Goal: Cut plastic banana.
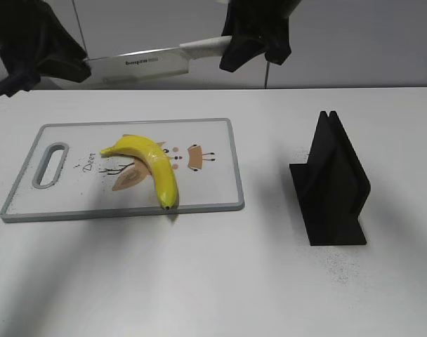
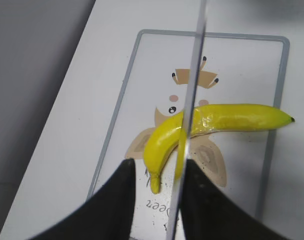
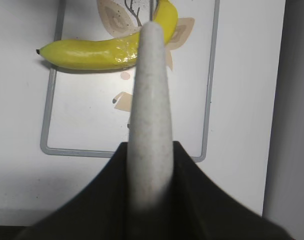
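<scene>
White tabletop [image 1: 220,281] fills the exterior view under a grey wall, with a board [image 1: 220,182] lying left of centre and a black stand [image 1: 333,186] well apart to its right, empty, presumably where the knife belongs. On the board lies the banana [image 1: 154,163], curved, uncut, its dark tip near the front edge. High above it the knife [image 1: 140,67] hangs level, and both arms share it: the right tool [image 1: 255,49] is closed on the pale handle [image 1: 206,45], the left tool [image 1: 48,67] is at the blade's far end, seemingly to steady or pass it. From the left wrist, the blade [image 2: 194,100] shows edge-on as a thin line running away between the two dark fingers [image 2: 117,200], which are still closing around it near its tip; the line crosses the banana [image 2: 227,118] near its bend, so the cut looks aimed at the middle. The board [image 2: 279,75] sits square beneath. From the right wrist, the handle [image 3: 151,110] rises as a speckled white bar clamped between the fingers [image 3: 97,200], pointing over the banana [image 3: 87,52] and board [image 3: 207,100]. The knife is held clear, so the lowering stroke is not yet begun; both arms would need to descend together to keep the blade level.
</scene>
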`<state>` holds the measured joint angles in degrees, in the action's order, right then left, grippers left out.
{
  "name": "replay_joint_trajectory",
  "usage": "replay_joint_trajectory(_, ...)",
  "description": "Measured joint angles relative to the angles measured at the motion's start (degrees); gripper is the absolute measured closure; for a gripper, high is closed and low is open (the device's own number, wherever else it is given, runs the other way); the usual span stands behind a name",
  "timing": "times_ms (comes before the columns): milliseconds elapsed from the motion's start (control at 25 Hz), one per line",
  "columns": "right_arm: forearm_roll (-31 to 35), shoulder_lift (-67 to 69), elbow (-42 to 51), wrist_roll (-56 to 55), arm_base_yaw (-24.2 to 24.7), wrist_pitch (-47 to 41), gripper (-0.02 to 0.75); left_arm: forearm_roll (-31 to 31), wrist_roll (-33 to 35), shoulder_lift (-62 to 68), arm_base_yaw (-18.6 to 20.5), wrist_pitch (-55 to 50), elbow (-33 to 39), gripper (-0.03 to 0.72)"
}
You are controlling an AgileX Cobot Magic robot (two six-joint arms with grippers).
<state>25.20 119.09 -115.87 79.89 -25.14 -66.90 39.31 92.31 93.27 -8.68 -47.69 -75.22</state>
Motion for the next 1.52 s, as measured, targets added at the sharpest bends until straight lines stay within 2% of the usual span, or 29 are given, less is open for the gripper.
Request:
replay_joint_trajectory(160,-0.09,0.00,0.00,0.00,0.06,0.82,0.551,-0.19,0.00,0.72,-0.12,-0.16,-0.01,0.657)
replay_joint_trajectory(240,-0.09,0.00,-0.05,0.21,0.27,1.03,0.551,-0.37,0.36,0.95,-0.24,-0.27,-0.01,0.688)
replay_joint_trajectory(480,1.36,2.55,-0.11,0.77,1.98,0.79,0.551,0.56,0.82,5.25,-0.37,-0.06,-0.37,0.697)
replay_joint_trajectory(920,-5.27,19.01,-0.50,-9.08,2.18,-0.07,0.542,0.83,0.29,24.15,-2.93,6.62,-1.09,0.692)
replay_joint_trajectory(1240,-5.87,17.12,-0.67,-10.18,2.25,-0.60,0.538,-0.36,-0.60,23.03,-3.20,4.07,-2.81,0.692)
replay_joint_trajectory(1520,-5.84,5.85,-0.59,-10.36,2.08,-3.40,0.540,-2.09,-1.45,9.86,-3.20,-1.88,-3.94,0.697)
